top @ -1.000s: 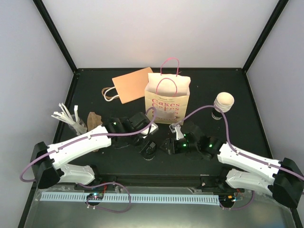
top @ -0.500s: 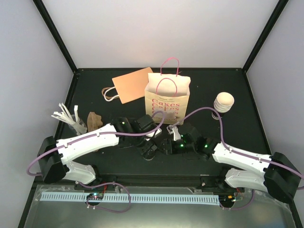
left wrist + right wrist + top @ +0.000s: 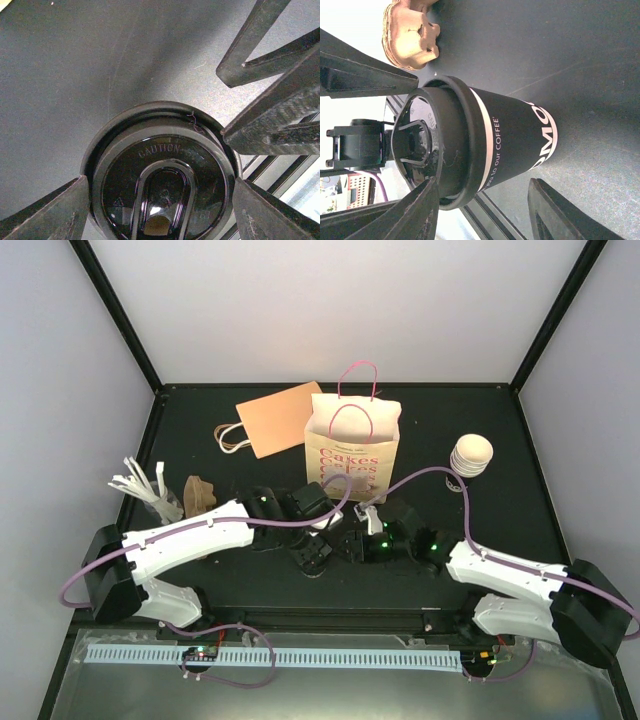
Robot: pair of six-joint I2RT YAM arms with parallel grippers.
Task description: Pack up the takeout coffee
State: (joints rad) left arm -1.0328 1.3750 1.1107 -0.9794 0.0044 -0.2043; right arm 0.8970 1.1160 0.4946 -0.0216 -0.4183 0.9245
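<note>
A stack of white cups or lids stands at the back right, away from both grippers. The takeout coffee, a black lidded paper cup [image 3: 316,560] printed COFFEE, stands upright at the front centre. My left gripper [image 3: 160,212] hangs over its black lid [image 3: 160,170], open, one finger close at each side of the rim. My right gripper [image 3: 485,215] is level with the cup's side [image 3: 510,145], open, with the lid rim by one finger and a gap to the other. Its fingers [image 3: 260,45] show in the left wrist view.
A cream paper bag [image 3: 352,445] with pink handles stands open behind the grippers. A flat orange bag [image 3: 280,418] lies to its left. White sticks [image 3: 140,485] and a brown pulp carrier [image 3: 198,492] sit at the left, and the carrier [image 3: 410,35] also shows behind the black cup.
My left arm has swung right until its gripper sits over the black cup, and its jaws have narrowed. My right gripper has slid left toward the same cup.
</note>
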